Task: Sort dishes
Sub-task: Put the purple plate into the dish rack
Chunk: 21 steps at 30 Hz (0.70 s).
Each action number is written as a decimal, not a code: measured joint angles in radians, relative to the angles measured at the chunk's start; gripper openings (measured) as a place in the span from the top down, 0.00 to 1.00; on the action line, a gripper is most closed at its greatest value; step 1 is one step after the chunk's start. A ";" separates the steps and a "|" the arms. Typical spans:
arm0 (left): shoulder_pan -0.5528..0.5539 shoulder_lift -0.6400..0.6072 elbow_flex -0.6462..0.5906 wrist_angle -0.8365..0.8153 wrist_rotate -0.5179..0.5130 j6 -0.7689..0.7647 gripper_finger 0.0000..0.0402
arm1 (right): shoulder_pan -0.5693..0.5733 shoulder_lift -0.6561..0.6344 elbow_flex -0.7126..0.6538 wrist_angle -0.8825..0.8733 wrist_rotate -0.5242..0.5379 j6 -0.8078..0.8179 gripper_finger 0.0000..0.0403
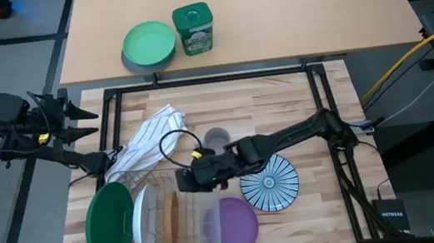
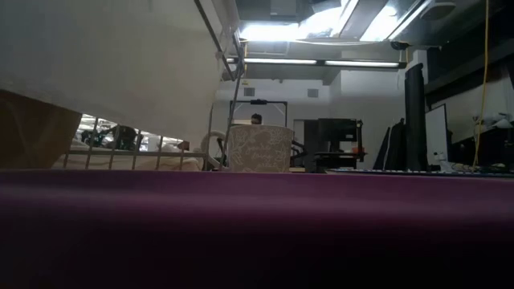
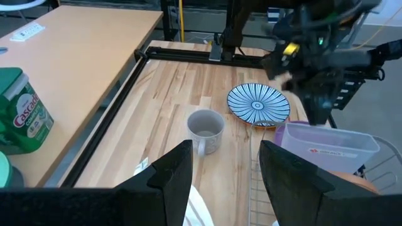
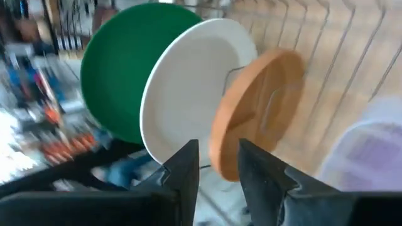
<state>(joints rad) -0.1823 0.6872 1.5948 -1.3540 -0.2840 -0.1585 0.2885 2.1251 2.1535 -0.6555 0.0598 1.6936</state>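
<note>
A wire rack [image 1: 154, 184] at the near left holds a dark green plate [image 1: 109, 224], a white plate [image 1: 144, 219] and a brown plate [image 1: 171, 218], all standing on edge. A purple plate [image 1: 239, 226] leans by the rack's right end. The blue-and-white striped plate [image 1: 269, 183] lies flat on the table, with an orange rim [image 3: 264, 123] showing under it. My right gripper [image 1: 181, 181] hovers over the rack, open and holding nothing, pointing at the brown plate [image 4: 257, 113]. My left gripper [image 1: 91, 123] waits open beyond the table's left edge.
A grey mug [image 1: 216, 140] and a striped cloth [image 1: 150, 139] lie just beyond the rack. A clear plastic container [image 1: 208, 227] stands in the rack beside the purple plate. On the far table sit a light green plate on a grey bowl [image 1: 148, 45] and a green tub [image 1: 193, 29].
</note>
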 joint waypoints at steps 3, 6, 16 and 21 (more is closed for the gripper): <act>0.000 0.000 0.000 0.000 0.000 -0.002 0.57 | 0.010 -0.033 0.000 -0.047 0.001 -0.193 0.73; 0.000 0.000 0.000 0.000 0.000 -0.003 0.57 | 0.031 -0.046 0.000 -0.052 -0.052 -0.398 0.73; 0.000 0.003 0.000 0.002 0.000 -0.150 0.57 | 0.148 -0.046 -0.014 -0.077 -0.374 -0.613 0.73; 0.000 0.020 0.000 0.005 0.000 -0.205 0.57 | 0.232 -0.046 -0.013 -0.220 -0.419 -0.793 0.73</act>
<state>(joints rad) -0.1823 0.7076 1.5948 -1.3492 -0.2836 -0.3640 0.5204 2.0792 2.1403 -0.8757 -0.3589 0.9010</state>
